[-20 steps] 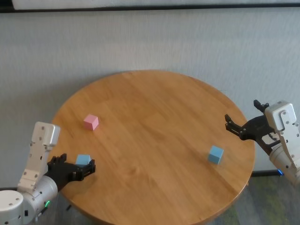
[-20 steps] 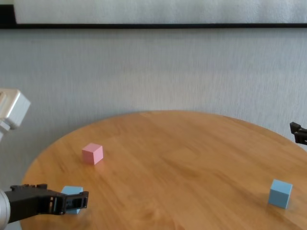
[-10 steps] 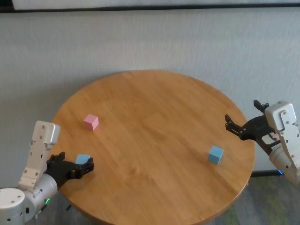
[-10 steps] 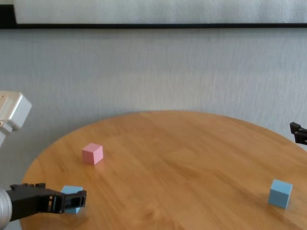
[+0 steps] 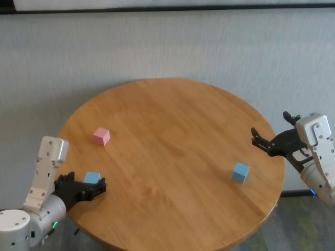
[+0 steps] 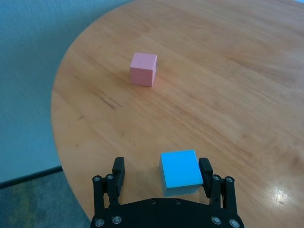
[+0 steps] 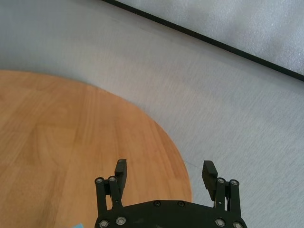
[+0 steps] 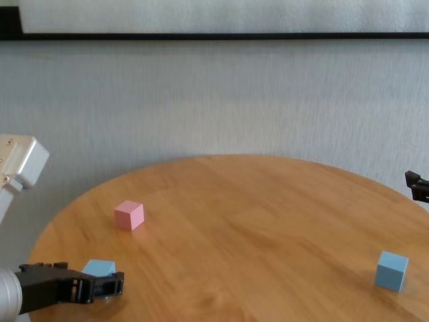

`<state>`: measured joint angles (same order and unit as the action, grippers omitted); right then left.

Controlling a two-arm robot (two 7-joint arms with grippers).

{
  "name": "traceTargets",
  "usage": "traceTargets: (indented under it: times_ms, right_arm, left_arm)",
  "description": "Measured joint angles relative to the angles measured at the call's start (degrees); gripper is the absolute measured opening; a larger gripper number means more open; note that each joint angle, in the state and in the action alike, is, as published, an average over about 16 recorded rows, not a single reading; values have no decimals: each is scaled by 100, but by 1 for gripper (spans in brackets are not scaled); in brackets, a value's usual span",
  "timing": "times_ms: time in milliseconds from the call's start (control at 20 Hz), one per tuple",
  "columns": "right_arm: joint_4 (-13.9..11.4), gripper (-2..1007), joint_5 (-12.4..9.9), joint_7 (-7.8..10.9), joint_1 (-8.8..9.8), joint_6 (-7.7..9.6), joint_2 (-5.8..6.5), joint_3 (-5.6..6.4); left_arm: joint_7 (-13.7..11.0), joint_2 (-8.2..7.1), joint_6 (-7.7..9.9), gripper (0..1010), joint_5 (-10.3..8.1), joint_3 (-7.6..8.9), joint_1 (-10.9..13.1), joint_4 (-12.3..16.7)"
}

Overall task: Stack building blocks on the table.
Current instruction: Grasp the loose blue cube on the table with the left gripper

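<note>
On the table my left gripper stands open at the near left edge, low over the wood. A light blue building block sits between its fingers, closer to one finger, resting on the table and not squeezed. That block shows just behind the gripper in the chest view. A pink block lies farther in on the left, also. The second light blue block lies at the right. My right gripper hovers open and empty over the right rim, beyond that block.
The round table's rim drops to grey carpet on the near side. A grey wall with a dark strip runs behind. The bare middle of the tabletop separates the left blocks from the right one.
My left arm has sunk slightly toward the table, keeping its open fingers around the light blue block. The blocks and the right arm have not moved.
</note>
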<state>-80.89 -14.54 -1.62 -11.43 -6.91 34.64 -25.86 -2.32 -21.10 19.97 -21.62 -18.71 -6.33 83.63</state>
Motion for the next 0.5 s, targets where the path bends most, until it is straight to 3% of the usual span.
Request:
traceTargets:
  times_ms: [500]
  right_arm:
    - [0,1001,0,0,0,0,0,0]
  left_arm:
    - [-25,60,23,997,75,31,-45,-114]
